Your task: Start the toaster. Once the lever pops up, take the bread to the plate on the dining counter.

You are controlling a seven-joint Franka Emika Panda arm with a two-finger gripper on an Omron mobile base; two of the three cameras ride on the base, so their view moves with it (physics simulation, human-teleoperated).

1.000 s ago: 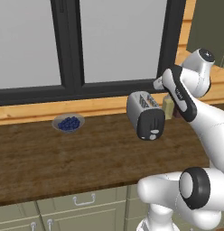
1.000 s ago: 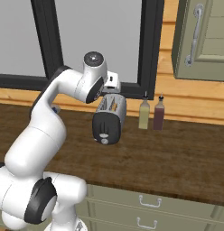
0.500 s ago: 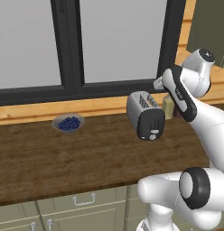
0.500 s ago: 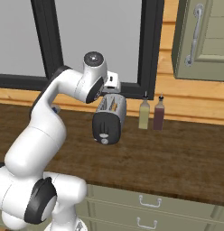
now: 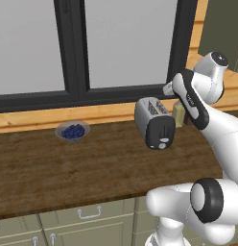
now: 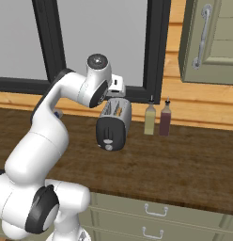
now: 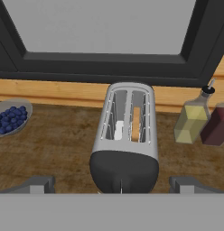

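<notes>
Toaster [image 5: 155, 123], silver-grey with two slots on top and a dark end panel facing the robot, stands on the brown wood-grain worktop [image 5: 68, 168] in front of a dark-framed window [image 5: 73, 53]. Going left to right in the left base view: a small grey bowl of blueberries [image 5: 72, 131] sits near the wooden sill, well apart from the toaster; next comes the toaster, at the middle of the worktop; just beyond it the white arm bends over it from the right. In the hand view, a tan slice of bread [image 7: 136, 123] stands upright in the right-hand slot, and something pale shows in the left slot. The tool [image 7: 112, 185] hangs above the toaster's dark end, its jaws spread wide with nothing between them. To the right of the toaster stand a yellowish bottle [image 6: 150, 119] and a dark red bottle [image 6: 165, 120], close together against the wall.
</notes>
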